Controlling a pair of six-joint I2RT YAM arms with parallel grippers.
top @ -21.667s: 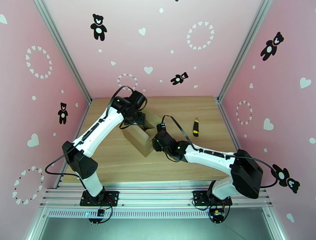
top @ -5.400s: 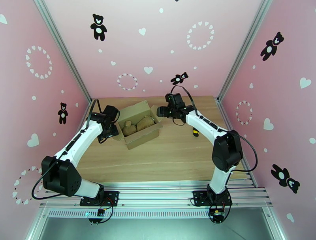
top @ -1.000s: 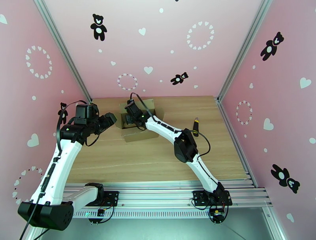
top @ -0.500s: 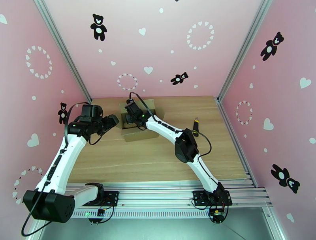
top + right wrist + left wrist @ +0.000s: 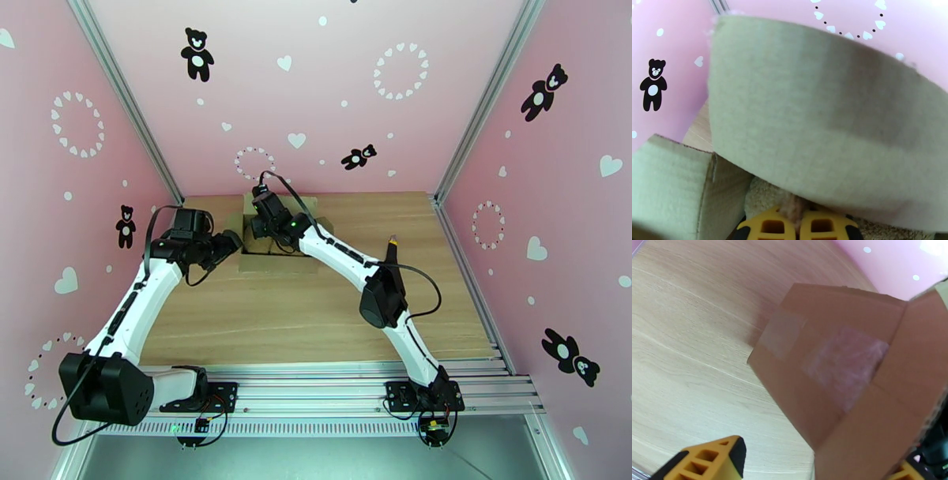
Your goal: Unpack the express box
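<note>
The express box (image 5: 278, 260) stands open at the back of the table, its flaps up. In the left wrist view its taped brown side (image 5: 837, 358) is close ahead. My right gripper (image 5: 265, 229) reaches down into the box from above. In the right wrist view its yellow fingers (image 5: 772, 228) are shut on a fuzzy brown bit of a plush toy (image 5: 792, 207), with a raised box flap (image 5: 809, 118) just behind it. My left gripper (image 5: 231, 243) is open beside the box's left side, and one yellow fingertip (image 5: 705, 459) hangs over bare wood.
A yellow and black utility knife (image 5: 391, 254) lies on the wooden table (image 5: 316, 316) to the right of the box, beside the right arm's elbow. Pink walls close in the table at the left, back and right.
My left gripper has moved slightly right, still close to the box's left side. The right gripper has drawn back a little inside the box, and the box has turned slightly.
</note>
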